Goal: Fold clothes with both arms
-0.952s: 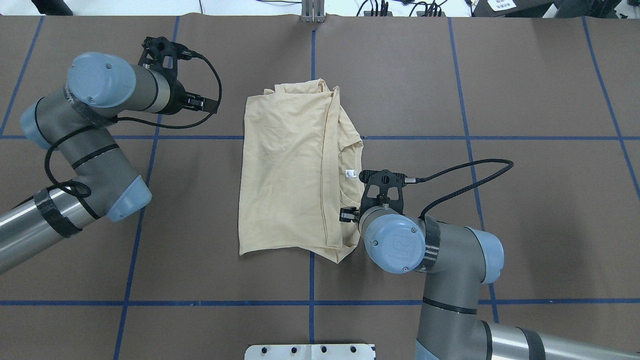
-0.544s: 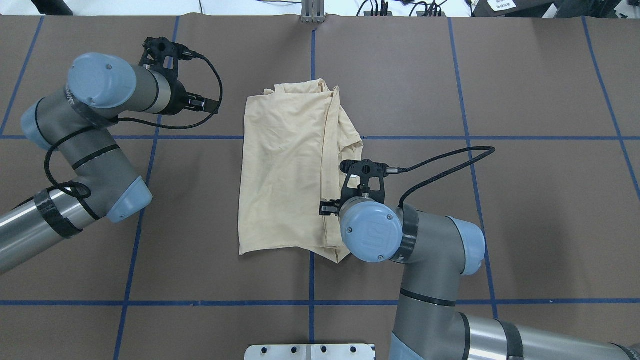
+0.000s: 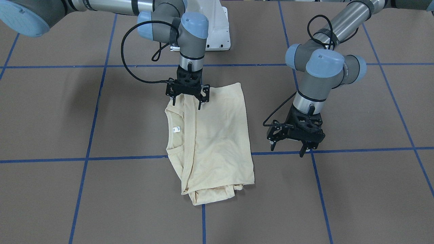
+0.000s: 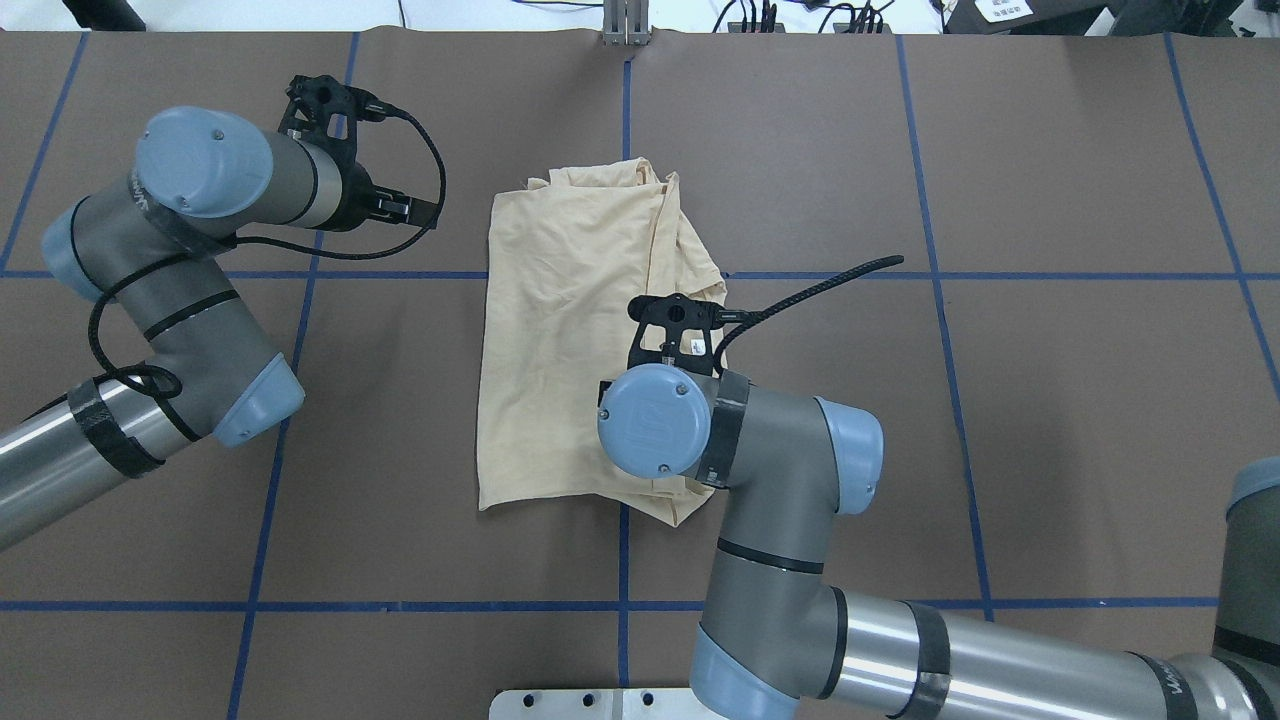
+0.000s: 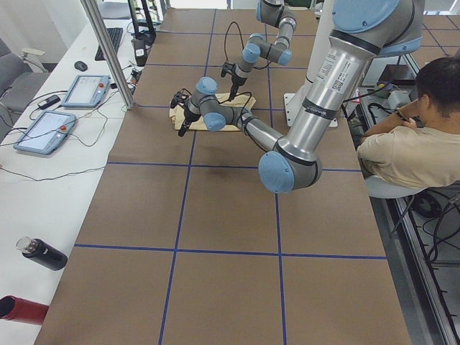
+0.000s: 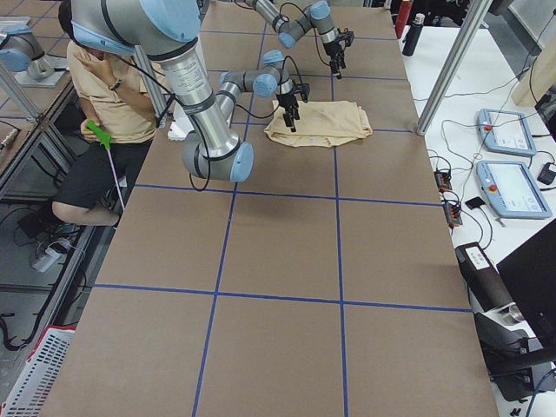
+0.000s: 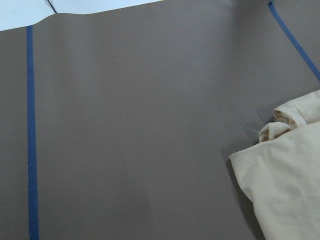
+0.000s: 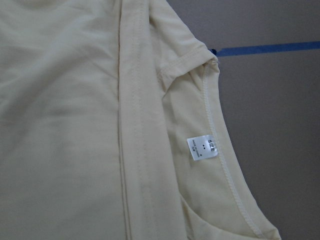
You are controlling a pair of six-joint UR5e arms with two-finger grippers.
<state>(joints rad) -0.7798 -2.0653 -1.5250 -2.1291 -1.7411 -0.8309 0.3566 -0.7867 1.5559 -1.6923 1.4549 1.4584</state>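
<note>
The clothes are one cream long-sleeved shirt (image 4: 565,330), folded into a long rectangle at mid-table (image 3: 220,135). Its neckline and small white neck label (image 8: 202,148) face up on the robot's right side. My right gripper (image 3: 186,104) hangs open over the shirt's end nearest the robot, one finger on each side of a lengthwise fold; in the overhead view the wrist hides it. Whether it touches the cloth I cannot tell. My left gripper (image 3: 287,151) stands open over bare table, apart from the shirt. The left wrist view catches only a shirt corner (image 7: 287,190).
Blue tape lines (image 4: 620,605) grid the brown table. The white pedestal base (image 3: 217,30) sits at the robot's edge. A person (image 5: 410,144) sits beside the robot. Teach pendants (image 5: 86,90) and a bottle (image 5: 43,253) lie on the white side table.
My right arm has swung leftward from beside the shirt's right edge to over the shirt itself. The left arm and the shirt have stayed put.
</note>
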